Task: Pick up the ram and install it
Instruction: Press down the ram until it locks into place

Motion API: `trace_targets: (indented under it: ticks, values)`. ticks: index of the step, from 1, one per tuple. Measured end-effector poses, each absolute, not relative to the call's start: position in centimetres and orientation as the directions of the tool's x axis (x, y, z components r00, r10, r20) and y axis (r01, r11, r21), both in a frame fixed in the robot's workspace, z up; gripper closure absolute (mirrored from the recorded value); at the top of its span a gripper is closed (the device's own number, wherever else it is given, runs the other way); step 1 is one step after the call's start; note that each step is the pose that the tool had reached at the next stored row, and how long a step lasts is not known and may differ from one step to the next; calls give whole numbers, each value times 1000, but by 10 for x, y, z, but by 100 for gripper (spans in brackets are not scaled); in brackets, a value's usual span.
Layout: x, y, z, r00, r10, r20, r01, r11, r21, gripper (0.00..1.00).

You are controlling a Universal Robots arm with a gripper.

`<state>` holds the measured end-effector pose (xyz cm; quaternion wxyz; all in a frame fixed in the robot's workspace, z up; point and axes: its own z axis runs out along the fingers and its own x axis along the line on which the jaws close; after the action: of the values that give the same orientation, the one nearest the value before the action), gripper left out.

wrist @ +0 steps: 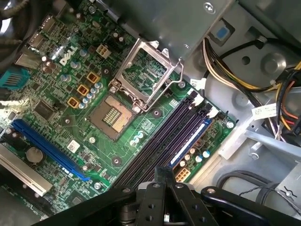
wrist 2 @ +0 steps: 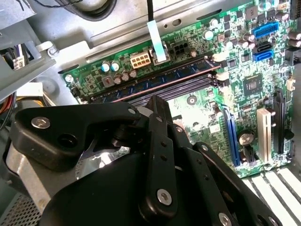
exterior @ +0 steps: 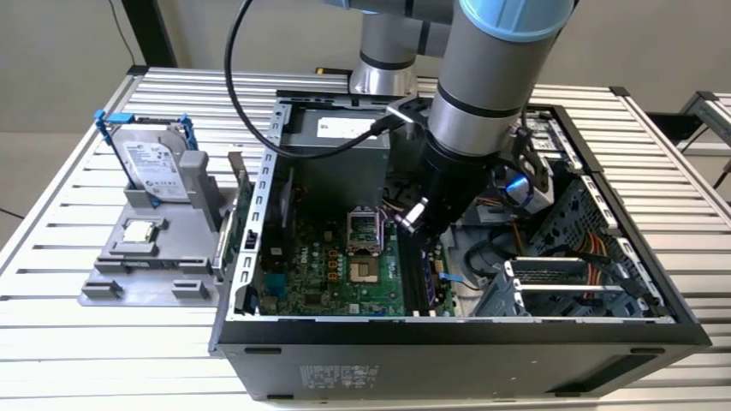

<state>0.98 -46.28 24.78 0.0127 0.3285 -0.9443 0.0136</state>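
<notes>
The ram (wrist 2: 165, 76) is a slim bluish stick standing in the outermost black slot of the green motherboard (wrist: 94, 141). It runs parallel to the neighbouring slots, and it also shows in the first wrist view as the ram (wrist: 194, 137). My gripper (exterior: 413, 224) is down inside the open computer case, over the slots. In both wrist views its black fingers (wrist 2: 156, 106) stand close together, shut, near the middle of the stick's length. I cannot tell whether the tips touch the ram. The gripper (wrist: 165, 172) hides the stick's farther end in the exterior view.
The CPU socket (wrist: 141, 77) has its metal frame raised beside the slots. Cable bundles (wrist: 244, 80) and the case wall (exterior: 639, 282) lie close by. Outside the case, at the exterior view's left, a grey stand (exterior: 149, 257) holds a hard drive (exterior: 154, 158) and a small square chip (exterior: 139, 229).
</notes>
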Motion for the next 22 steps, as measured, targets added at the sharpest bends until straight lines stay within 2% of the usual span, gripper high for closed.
trace_targets:
  ticks: [22]
  values:
    - [11, -463, 248, -732, -681, 30, -682, 731, -18, 100]
